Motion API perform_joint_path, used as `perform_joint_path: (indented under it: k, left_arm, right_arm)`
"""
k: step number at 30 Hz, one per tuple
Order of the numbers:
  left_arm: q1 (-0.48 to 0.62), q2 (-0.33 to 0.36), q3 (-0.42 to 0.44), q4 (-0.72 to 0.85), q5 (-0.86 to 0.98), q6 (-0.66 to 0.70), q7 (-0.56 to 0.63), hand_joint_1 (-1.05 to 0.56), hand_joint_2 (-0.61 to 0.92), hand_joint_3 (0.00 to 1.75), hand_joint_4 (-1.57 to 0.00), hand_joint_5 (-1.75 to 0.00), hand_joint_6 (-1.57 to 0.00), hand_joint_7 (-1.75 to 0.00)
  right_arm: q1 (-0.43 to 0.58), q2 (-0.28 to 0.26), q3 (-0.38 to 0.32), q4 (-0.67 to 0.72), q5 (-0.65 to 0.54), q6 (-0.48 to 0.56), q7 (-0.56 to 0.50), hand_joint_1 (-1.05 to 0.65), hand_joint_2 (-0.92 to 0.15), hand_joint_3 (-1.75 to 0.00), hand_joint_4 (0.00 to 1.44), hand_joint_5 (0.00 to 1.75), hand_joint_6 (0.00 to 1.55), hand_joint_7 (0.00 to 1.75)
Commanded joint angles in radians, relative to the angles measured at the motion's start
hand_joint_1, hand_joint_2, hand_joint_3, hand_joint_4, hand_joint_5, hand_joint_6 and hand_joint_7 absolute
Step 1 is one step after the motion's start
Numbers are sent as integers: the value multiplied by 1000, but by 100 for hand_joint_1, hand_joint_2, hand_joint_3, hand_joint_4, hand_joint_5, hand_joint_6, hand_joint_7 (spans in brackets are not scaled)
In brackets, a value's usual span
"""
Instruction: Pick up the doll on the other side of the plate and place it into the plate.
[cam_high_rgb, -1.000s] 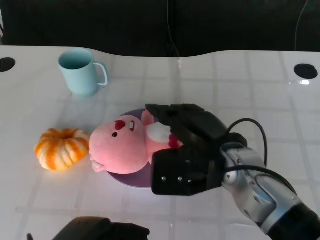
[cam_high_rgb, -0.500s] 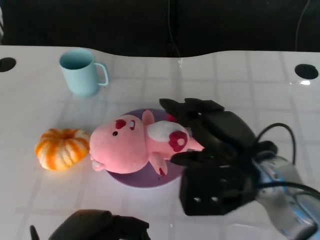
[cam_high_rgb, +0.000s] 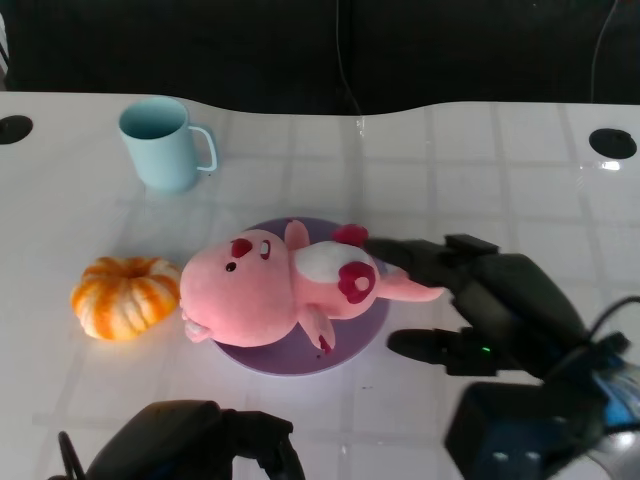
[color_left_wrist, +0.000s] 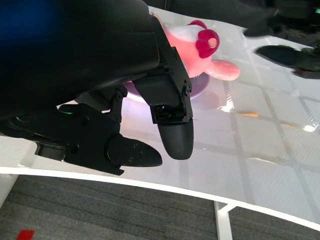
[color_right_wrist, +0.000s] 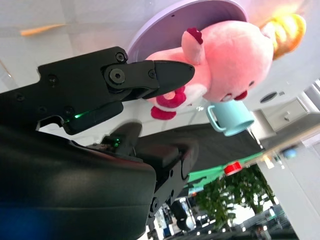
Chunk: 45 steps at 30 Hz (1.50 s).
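The pink plush doll (cam_high_rgb: 275, 290) lies on its back on the purple plate (cam_high_rgb: 375, 318), head toward the pumpkin; it also shows in the left wrist view (color_left_wrist: 200, 45) and the right wrist view (color_right_wrist: 225, 65). My right hand (cam_high_rgb: 490, 310) sits just right of the plate, fingers spread, holding nothing; its upper fingertips (cam_high_rgb: 385, 248) are close to the doll's tail. My left hand (cam_high_rgb: 200, 445) rests low at the table's front edge, fingers curled in with nothing in them (color_left_wrist: 140, 130).
An orange pumpkin (cam_high_rgb: 125, 297) sits left of the plate, near the doll's head. A light blue mug (cam_high_rgb: 163, 145) stands at the back left. Black round holes mark the table's far corners (cam_high_rgb: 611, 142).
My right hand has let go of the doll and drawn back to the right and toward me. The doll stays lying on the plate. The left hand has barely moved.
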Motion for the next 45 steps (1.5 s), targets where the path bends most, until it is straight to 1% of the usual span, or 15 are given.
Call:
perform_joint_path:
  k: [1, 4, 5, 7, 9, 12, 16, 19, 21, 24, 26, 28, 33, 37, 45]
  left_arm:
    - [-9, 2, -8, -22, 0, 23, -15, -17, 92, 28, -69, -145, -80, -85]
    - [-14, 7, -12, -23, 3, 29, -15, -18, 92, 29, -68, -144, -79, -86]
    - [-13, 10, -12, -24, 1, 29, -14, -19, 92, 29, -68, -143, -79, -86]
    - [-10, 12, -11, -28, -3, 30, -13, -18, 92, 30, -68, -144, -78, -87]
    - [-8, 14, -9, -30, -5, 31, -12, -19, 92, 30, -68, -145, -78, -87]
    - [-2, 19, -2, -35, -10, 25, -9, -19, 92, 30, -68, -146, -78, -89]
    - [5, 27, 8, -46, -19, 26, -15, -19, 92, 30, -69, -147, -77, -90]
    - [8, 32, 19, -50, -32, 23, -17, -19, 92, 31, -67, -152, -75, -92]
    - [11, 39, 28, -51, -42, 17, -18, -19, 92, 31, -67, -153, -75, -92]
    - [15, 51, 36, -54, -54, 16, -23, -19, 92, 31, -66, -154, -75, -93]
    - [18, 55, 39, -56, -58, 19, -26, -19, 92, 31, -65, -154, -75, -93]
    - [18, 57, 41, -55, -60, 16, -25, -19, 92, 31, -65, -153, -75, -94]
    - [15, 56, 47, -42, -77, 6, -19, -17, 92, 28, -67, -154, -75, -94]
    - [5, 59, 46, -29, -79, -4, -15, -17, 92, 29, -65, -155, -74, -94]
    - [-6, 55, 44, -28, -81, 2, -22, -17, 92, 31, -65, -156, -74, -96]
  right_arm:
    - [57, -38, -57, -50, 54, -43, 0, -33, -92, -18, 63, 105, 75, 31]
    - [126, -55, -103, -115, 108, -37, 37, -24, -89, -21, 69, 120, 82, 43]
    - [150, -60, -117, -135, 121, -42, 41, -21, -81, -36, 72, 125, 82, 55]
    - [192, -72, -142, -164, 145, -56, 50, -15, -64, -67, 78, 131, 83, 69]
    - [238, -91, -169, -192, 174, -72, 67, -9, -58, -74, 83, 133, 87, 74]
    - [310, -112, -208, -252, 212, -64, 104, -1, -56, -81, 86, 132, 92, 75]
    - [390, -118, -243, -347, 234, -26, 148, 6, -48, -104, 91, 137, 100, 75]
    - [434, -113, -259, -401, 239, 8, 173, 9, -41, -120, 97, 141, 102, 82]
    - [443, -104, -255, -406, 230, 28, 179, 9, -33, -130, 96, 151, 99, 91]
    - [441, -94, -238, -382, 192, 34, 162, 8, -31, -135, 93, 167, 95, 105]
    - [432, -89, -227, -351, 167, 24, 147, 7, -31, -134, 91, 173, 94, 112]
    - [422, -86, -221, -330, 150, 20, 140, 7, -30, -136, 91, 174, 93, 115]
    - [405, -80, -218, -315, 132, 58, 149, 7, -33, -129, 89, 175, 87, 131]
    - [391, -80, -217, -305, 129, 84, 159, 6, -36, -125, 87, 173, 83, 135]
    - [375, -83, -211, -297, 128, 103, 163, 3, -34, -127, 87, 175, 83, 133]
